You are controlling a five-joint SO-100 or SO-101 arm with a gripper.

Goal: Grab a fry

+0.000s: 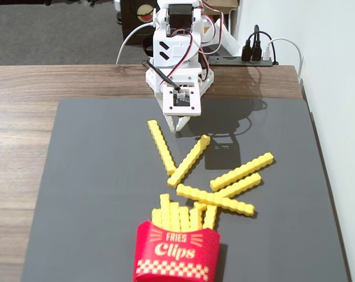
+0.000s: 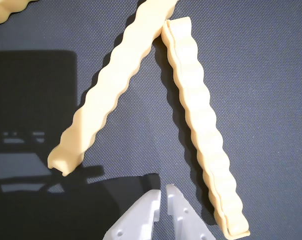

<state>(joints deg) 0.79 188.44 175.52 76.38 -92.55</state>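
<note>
My white gripper [image 1: 178, 124] hovers low over the dark mat, jaws together and empty. In the wrist view the gripper [image 2: 162, 189] enters from the bottom edge. Two yellow crinkle-cut fries form an upside-down V ahead of it. The fry [image 2: 200, 125] runs down the right side, and its near end lies just right of my fingertips. In the fixed view this fry [image 1: 161, 145] lies left of the gripper. A second fry [image 2: 106, 95] slants to the left in the wrist view; in the fixed view that second fry [image 1: 189, 160] lies right of the first.
Several more yellow fries lie on the mat, among them a long one [image 1: 215, 200] and a pair [image 1: 242, 171] to the right. A red "Fries Clips" carton [image 1: 177, 254] with fries in it stands at the front. The mat [image 1: 95, 194] lies on a wooden table.
</note>
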